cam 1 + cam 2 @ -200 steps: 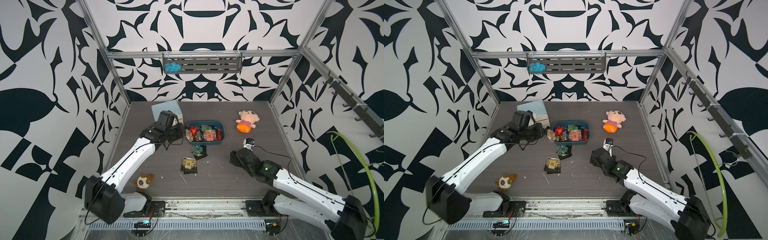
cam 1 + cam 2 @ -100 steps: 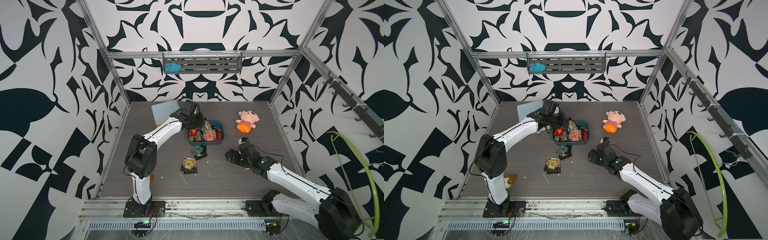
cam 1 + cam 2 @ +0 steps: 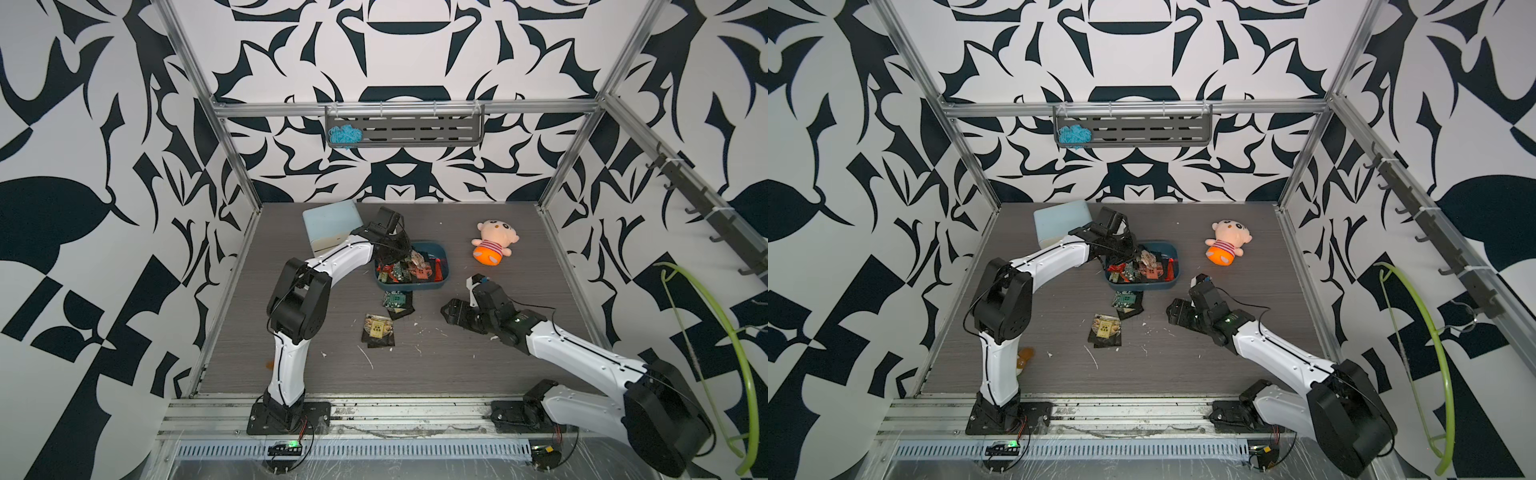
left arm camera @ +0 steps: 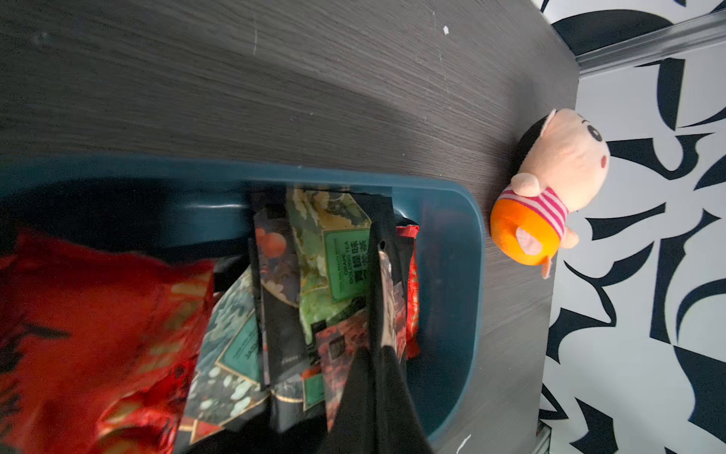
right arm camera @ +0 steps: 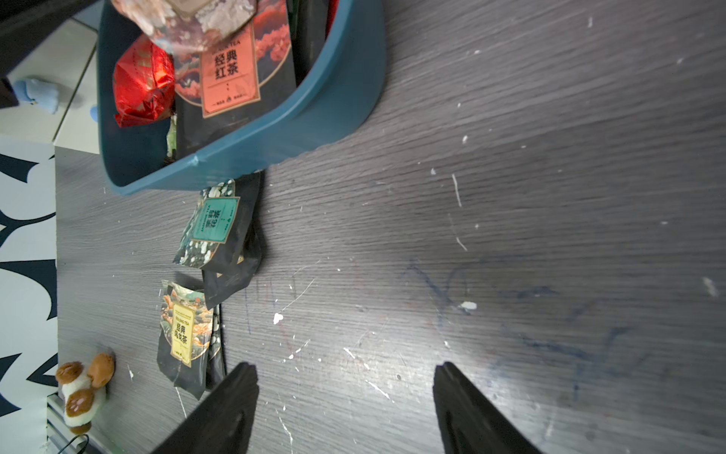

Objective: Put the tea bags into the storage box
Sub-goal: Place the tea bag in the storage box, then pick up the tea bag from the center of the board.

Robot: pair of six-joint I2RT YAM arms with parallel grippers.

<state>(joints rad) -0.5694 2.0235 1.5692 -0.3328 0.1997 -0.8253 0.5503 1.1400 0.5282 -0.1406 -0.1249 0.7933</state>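
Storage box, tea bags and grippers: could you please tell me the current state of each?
storage box: upright, partly filled with sachets.
left gripper: shut, apparently pinching a beige tea bag above the box.
right gripper: open, empty, over the bare table.
green-labelled tea bag: flat on the table, outside the box, lying over a black sachet.
yellow-labelled tea bag: flat on the table, outside the box.

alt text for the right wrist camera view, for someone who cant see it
The open, empty right gripper hovers over the dark wood-grain table. Ahead, the dark teal plastic storage box holds red and black foil tea bags; a green-labelled black sachet and a yellow-labelled one lie on the table outside it.
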